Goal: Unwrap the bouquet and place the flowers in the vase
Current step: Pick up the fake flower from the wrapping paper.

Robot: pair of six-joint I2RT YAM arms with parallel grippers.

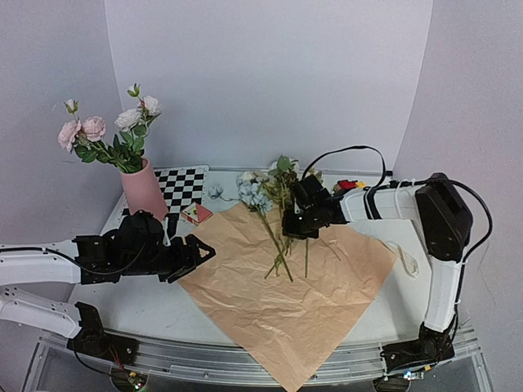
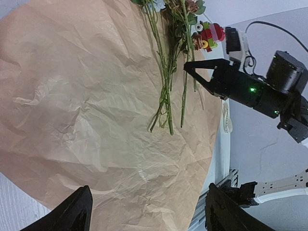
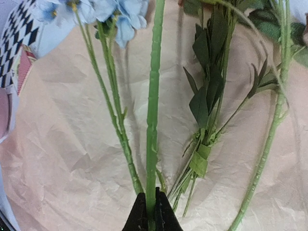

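Observation:
The bouquet's tan kraft paper (image 1: 286, 294) lies spread flat on the table. Loose flowers (image 1: 270, 204) lie across its far part, their stems (image 2: 166, 86) pointing toward me. My right gripper (image 1: 288, 227) is low over these stems. In the right wrist view the right gripper (image 3: 150, 211) is shut on one thick green stem (image 3: 154, 96), with thinner stems and pale blue blooms (image 3: 115, 14) beside it. The pink vase (image 1: 145, 189) stands at the far left and holds pink and white flowers (image 1: 106, 135). My left gripper (image 1: 200, 251) hangs open at the paper's left corner, holding nothing.
A checkerboard mat (image 1: 181, 186) and a small red card (image 1: 196, 214) lie behind the paper, near the vase. A colourful toy-brick block (image 1: 350, 185) sits behind the right arm. A white cord (image 1: 409, 260) lies at the paper's right edge. The paper overhangs the table's front rail (image 1: 245, 355).

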